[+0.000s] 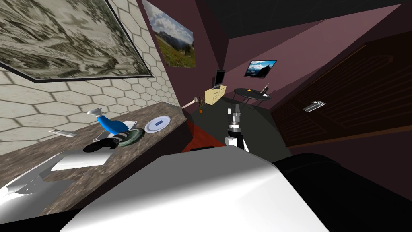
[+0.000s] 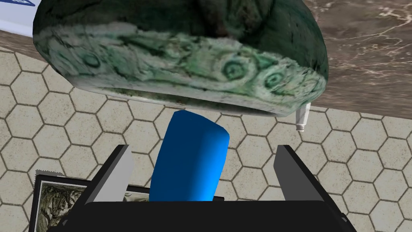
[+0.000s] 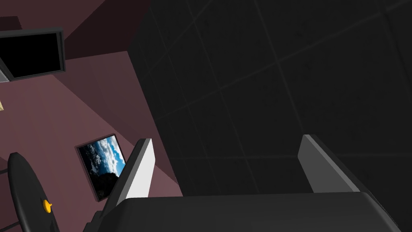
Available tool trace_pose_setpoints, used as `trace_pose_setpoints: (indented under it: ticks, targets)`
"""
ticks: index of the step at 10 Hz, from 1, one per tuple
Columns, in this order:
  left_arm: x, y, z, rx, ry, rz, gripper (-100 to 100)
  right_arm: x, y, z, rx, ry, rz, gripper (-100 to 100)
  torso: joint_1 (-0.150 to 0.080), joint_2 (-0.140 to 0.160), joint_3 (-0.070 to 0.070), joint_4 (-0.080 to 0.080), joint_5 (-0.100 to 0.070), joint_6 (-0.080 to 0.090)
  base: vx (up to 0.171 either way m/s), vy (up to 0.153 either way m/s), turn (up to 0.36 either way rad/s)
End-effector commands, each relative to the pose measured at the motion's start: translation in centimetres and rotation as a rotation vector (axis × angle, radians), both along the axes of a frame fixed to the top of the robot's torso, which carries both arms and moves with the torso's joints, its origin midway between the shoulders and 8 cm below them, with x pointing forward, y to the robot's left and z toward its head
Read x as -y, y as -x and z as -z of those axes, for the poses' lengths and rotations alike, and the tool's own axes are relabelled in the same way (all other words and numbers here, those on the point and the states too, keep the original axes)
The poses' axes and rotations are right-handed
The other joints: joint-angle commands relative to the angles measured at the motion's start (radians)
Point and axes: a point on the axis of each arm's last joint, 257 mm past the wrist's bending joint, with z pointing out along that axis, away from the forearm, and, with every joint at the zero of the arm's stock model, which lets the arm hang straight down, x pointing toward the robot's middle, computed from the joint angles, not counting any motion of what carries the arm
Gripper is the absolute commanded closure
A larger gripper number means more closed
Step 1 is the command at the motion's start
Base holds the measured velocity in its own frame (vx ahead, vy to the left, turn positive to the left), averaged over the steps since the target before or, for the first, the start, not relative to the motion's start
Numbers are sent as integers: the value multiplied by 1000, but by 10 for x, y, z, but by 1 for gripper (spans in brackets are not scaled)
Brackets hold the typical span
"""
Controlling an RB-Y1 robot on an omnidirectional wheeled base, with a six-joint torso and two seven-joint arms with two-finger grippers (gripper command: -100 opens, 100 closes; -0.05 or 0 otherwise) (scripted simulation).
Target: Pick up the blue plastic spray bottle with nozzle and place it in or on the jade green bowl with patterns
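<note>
Left gripper: jaws wide apart, holding nothing. The bottle sits between the two fingers with a gap on each side. It lies tilted, base end at the bowl, white nozzle up toward the wall edge of the counter. The bowl is about mid-depth on the counter, toward its far end. The plate is just beyond it, near the far front corner. Right gripper: open, empty, out over the floor, well apart from the counter.

This reads as the release-and-retreat step, since the bottle seems to rest on the bowl. To do it well, hold the jaws wide and back straight out along the finger line with no sideways drift, so neither blade brushes the bottle. It leans, so a nudge could roll it off the rim. I can't tell how firmly it is seated.
</note>
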Motion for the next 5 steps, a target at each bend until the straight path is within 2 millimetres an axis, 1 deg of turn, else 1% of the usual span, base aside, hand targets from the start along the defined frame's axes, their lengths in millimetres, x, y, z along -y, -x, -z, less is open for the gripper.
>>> trace_pose_setpoints:
  ticks: [1, 2, 3, 4, 5]
  targets:
    - [-6, 0, 13, -60, -4, -24, -100, 0, 0, 0, 0, 0, 0, 0, 0, 0, 0, 0, 0, 0, -216, 33, -47]
    - [-2, -6, 19, -67, 3, -16, -100, 0, 0, 0, 0, 0, 0, 0, 1, 5, 3, 1, 0, -1, -121, 4, 2]
    - [3, -23, 7, -32, 2, -3, -100, 0, 0, 0, 0, 0, 0, 0, 0, 2, 2, 1, 0, -1, -26, -12, 15]
    - [8, -42, -8, 8, 2, 11, -100, 0, 0, 0, 0, 0, 0, 0, -1, -3, -1, 0, 0, 0, 16, -9, -1]
    - [11, -51, -16, 27, 2, 19, -100, 0, 0, 0, 0, 0, 0, 0, -2, -6, -3, -1, 0, 0, 25, -8, -1]
